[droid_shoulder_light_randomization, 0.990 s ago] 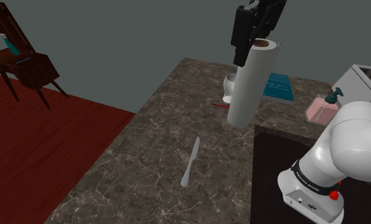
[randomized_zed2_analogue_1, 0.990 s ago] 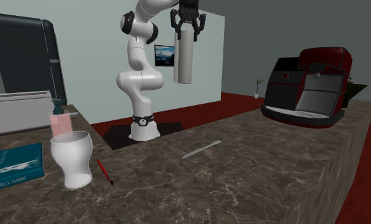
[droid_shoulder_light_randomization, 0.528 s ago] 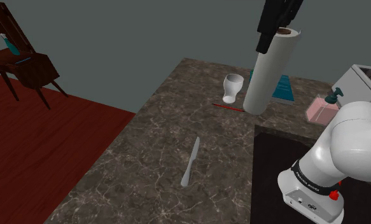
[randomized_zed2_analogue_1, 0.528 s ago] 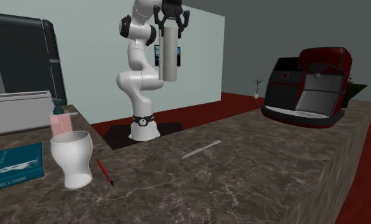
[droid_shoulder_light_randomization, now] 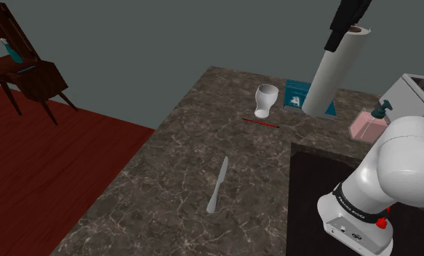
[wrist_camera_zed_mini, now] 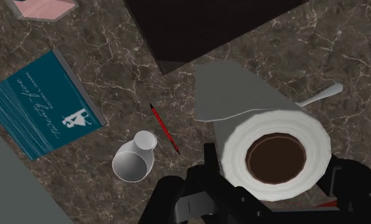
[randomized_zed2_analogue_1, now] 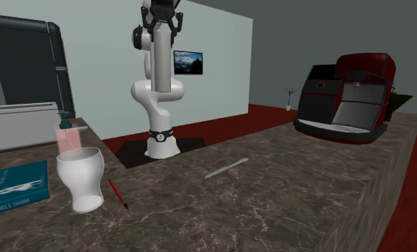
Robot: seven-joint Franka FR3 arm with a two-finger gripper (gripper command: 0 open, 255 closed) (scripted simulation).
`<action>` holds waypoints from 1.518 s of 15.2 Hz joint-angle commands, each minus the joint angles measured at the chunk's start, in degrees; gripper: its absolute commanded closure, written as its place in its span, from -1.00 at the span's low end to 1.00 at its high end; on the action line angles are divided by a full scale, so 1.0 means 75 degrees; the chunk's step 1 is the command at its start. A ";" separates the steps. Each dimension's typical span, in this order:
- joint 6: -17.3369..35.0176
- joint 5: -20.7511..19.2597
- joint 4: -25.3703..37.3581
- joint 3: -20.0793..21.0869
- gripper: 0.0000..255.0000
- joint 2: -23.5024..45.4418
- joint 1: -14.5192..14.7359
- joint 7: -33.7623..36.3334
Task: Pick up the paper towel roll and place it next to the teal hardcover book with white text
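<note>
A tall white paper towel roll hangs upright in the air, with my black gripper shut on its top end. In the shoulder view the roll's lower end overlaps the teal book at the counter's far end. From the second exterior view the roll hangs high under the gripper, and the book lies flat at the left edge. The wrist view looks down the roll's brown core between my fingers; the teal book with white text lies well off to one side.
A white cup and a red pen lie just before the book. A grey knife rests mid-counter. A pink soap dispenser and a toaster stand by the arm. A red coffee machine sits at the counter's other end.
The arm has carried the roll steadily toward the shoulder view's right and farther back, from in front of the cup to in front of the book. The grip stays the same.
</note>
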 commanded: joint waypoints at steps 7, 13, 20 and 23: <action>-0.0224 -0.1141 -0.0091 -0.1421 1.00 -0.0447 -0.0178 -0.1425; -0.0270 -0.2018 0.0164 -0.2508 1.00 -0.0464 -0.0267 -0.2497; -0.0195 -0.2940 0.0817 -0.3813 1.00 -0.0153 -0.0242 -0.3766; -0.0128 -0.3275 0.1215 -0.4399 1.00 0.0080 -0.0160 -0.4314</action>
